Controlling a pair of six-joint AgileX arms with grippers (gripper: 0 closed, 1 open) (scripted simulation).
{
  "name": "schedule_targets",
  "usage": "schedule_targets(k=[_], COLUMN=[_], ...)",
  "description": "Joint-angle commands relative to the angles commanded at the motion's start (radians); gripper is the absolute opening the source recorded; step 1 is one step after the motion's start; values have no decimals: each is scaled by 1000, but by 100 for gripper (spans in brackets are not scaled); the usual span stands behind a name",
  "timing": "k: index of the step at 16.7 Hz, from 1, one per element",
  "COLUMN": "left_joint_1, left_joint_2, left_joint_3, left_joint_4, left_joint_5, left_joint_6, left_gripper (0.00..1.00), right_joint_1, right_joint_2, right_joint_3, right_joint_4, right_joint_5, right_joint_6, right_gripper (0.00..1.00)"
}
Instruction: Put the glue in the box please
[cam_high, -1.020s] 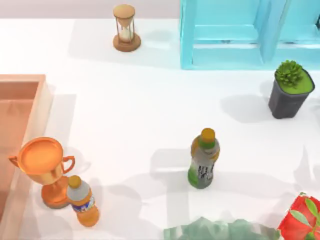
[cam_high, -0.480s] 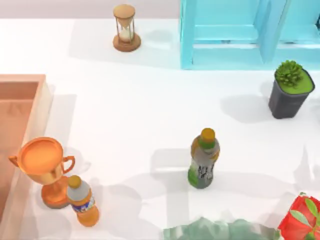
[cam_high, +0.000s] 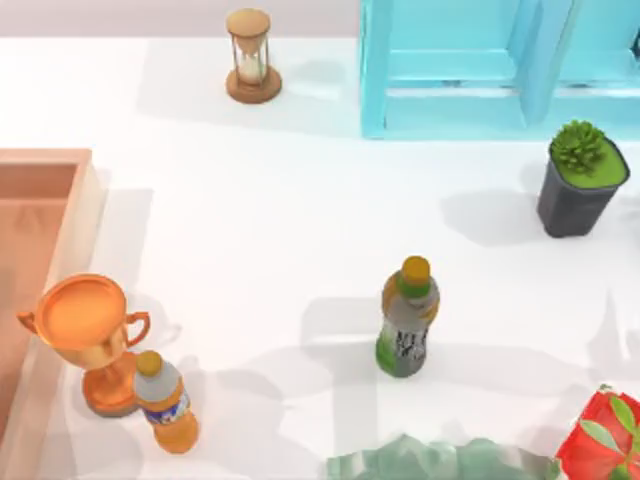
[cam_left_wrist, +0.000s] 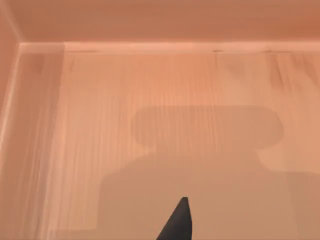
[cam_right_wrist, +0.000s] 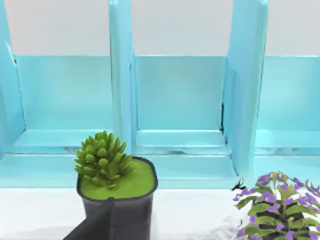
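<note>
Since just a dark tip of our left gripper (cam_left_wrist: 179, 225) shows at the edge of the left wrist view, we cannot tell whether it is spread or pressed together. It hangs over the inside of the box (cam_left_wrist: 150, 85), facing the bare floor and the corner where two walls meet; a blocky shadow lies across the floor.

Glue: we cannot tell where it lies, which way it points, or how it sits against either gripper.

Our right gripper (cam_right_wrist: 98, 224), likewise a dark tip: state cannot be told. It faces a succulent (cam_right_wrist: 114, 192) in a dark pot, with the blue cabinet (cam_right_wrist: 177, 95) beyond and a purple plant (cam_right_wrist: 280, 205) off to one side.

Top view, outward:
- Box at the left edge, rim and one long wall in sight.
- Trophy (cam_high: 85, 330) touching that wall on the table side.
- Soda bottle (cam_high: 168, 405) just beside the trophy's base, upright.
- Green bottle (cam_high: 407, 318) upright near the table's middle, well apart from the box.
- Hourglass (cam_high: 251, 57) at the far edge; cabinet to its right.
- Succulent at the right, below the cabinet.
- Red flower (cam_high: 605, 440) at the near right corner.
</note>
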Motion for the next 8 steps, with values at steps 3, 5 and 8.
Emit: schedule_targets(k=[3, 5, 8], left_joint_1=[0, 0, 0], left_joint_2=[0, 0, 0], left_joint_3=[0, 0, 0], left_joint_4=[0, 0, 0], left_joint_5=[0, 0, 0], left_joint_6=[0, 0, 0], left_gripper=[100, 100, 100], right_joint_1=[0, 0, 0], right_joint_2=[0, 0, 0], right_joint_3=[0, 0, 0], right_joint_4=[0, 0, 0], right_joint_5=[0, 0, 0], right_joint_6=[0, 0, 0], right_gripper=[100, 100, 100])
